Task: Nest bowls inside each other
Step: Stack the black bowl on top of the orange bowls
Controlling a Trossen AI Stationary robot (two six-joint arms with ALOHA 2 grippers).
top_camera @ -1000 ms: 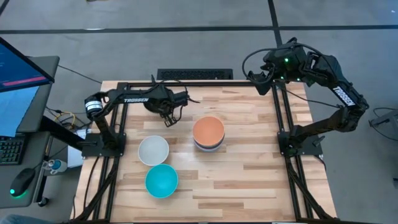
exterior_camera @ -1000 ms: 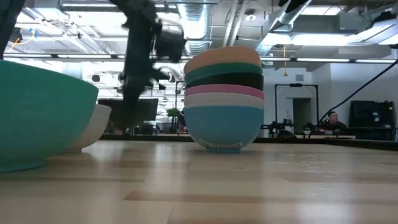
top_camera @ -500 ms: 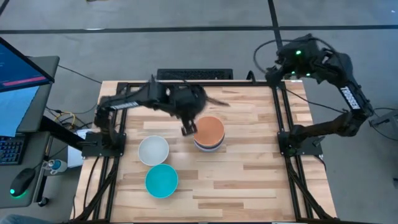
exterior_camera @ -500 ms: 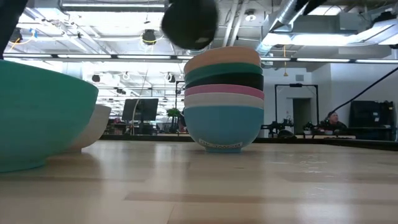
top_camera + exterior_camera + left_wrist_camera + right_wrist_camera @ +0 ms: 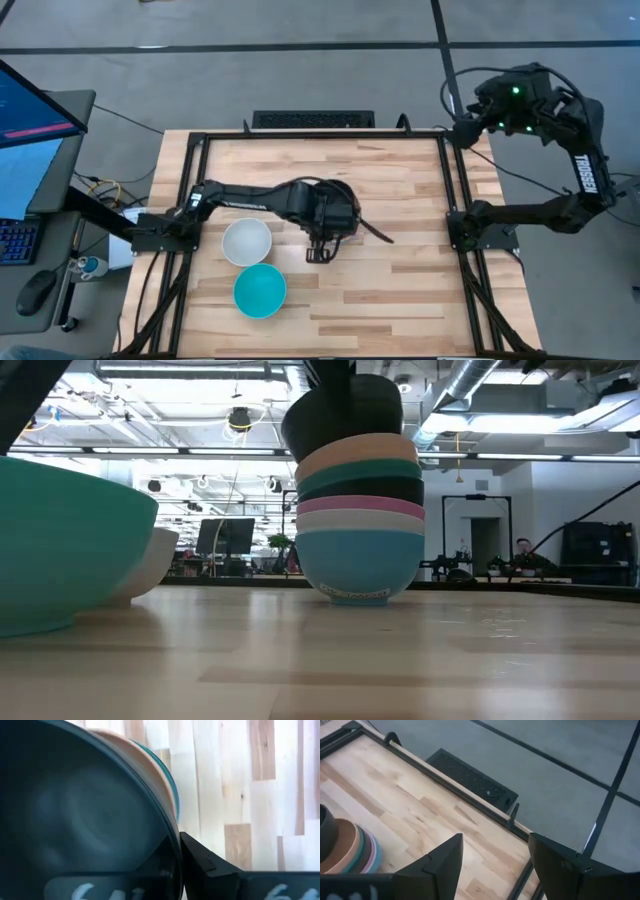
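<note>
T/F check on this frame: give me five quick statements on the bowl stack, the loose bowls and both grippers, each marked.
1. The left gripper holds a black bowl over the stack. True.
2. The orange bowl sits at the bottom of the stack. False: a cyan bowl is at the bottom; the orange one is the top nested bowl.
3. A white bowl and a teal bowl stand loose on the table, outside the stack. True.
4. The right gripper grips a bowl. False: it is open and empty, off at the table's far right corner.
5. The pink bowl lies loose beside the stack. False: it is nested inside the stack.
</note>
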